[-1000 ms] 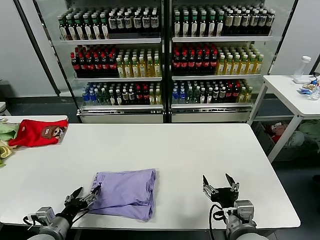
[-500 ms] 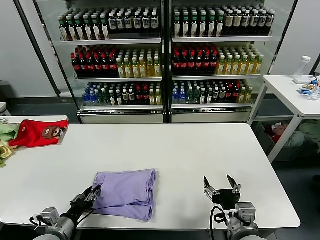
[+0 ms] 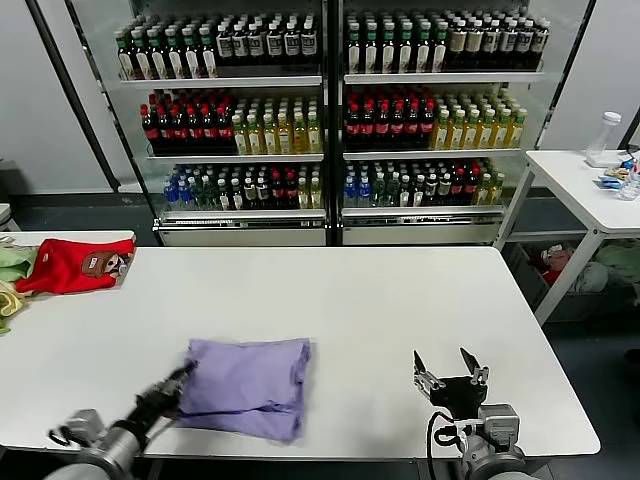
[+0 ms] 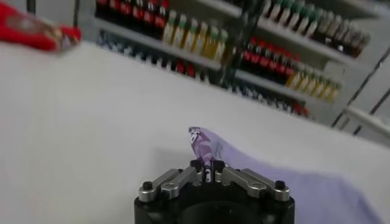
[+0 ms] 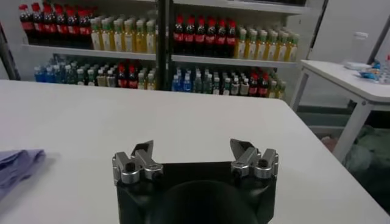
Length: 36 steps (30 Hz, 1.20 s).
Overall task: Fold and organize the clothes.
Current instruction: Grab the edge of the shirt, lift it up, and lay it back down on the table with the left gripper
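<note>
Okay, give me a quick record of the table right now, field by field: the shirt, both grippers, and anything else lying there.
shirt: lavender T-shirt, folded, near the table's front edge
left gripper: shut on the shirt's left edge
right gripper: open, holding nothing, apart from the shirt on its left
other items: red garment at the far left corner
backdrop: drink coolers

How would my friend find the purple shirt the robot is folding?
Look at the big white table, at its near edge left of the middle. There lies the folded lavender cloth T-shirt, its corner pinched by the left gripper. The red garment lies far off at the table's back-left corner.
</note>
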Each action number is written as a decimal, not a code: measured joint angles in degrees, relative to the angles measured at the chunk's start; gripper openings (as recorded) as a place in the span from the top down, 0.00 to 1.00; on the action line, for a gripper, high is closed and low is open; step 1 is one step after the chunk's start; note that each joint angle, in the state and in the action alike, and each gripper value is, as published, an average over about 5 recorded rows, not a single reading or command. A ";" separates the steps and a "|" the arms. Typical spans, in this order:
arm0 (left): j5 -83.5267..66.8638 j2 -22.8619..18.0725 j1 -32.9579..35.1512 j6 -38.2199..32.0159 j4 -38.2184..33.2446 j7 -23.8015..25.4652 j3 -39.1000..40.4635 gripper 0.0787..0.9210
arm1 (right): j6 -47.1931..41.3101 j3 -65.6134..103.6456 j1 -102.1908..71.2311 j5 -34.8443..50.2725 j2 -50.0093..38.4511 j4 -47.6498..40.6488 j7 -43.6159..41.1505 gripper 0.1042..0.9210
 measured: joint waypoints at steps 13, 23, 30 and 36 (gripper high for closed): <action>-5.09 9.55 2.60 5.30 0.30 1.44 -20.44 0.93 | 0.01 -1.59 1.92 0.05 0.16 -1.28 -0.09 0.12; 1.76 10.83 3.14 5.46 -5.77 -1.24 -17.57 0.93 | 0.01 -1.20 1.11 -0.08 0.55 -0.90 -0.10 0.12; 13.30 2.47 3.88 2.40 -13.93 -5.21 2.29 0.93 | 0.01 0.11 -0.24 -0.15 0.17 -0.15 -0.24 0.12; 19.62 -3.31 0.02 -1.37 -13.65 -6.67 18.72 0.89 | 0.01 0.56 -1.48 -0.47 0.31 0.41 -0.27 0.12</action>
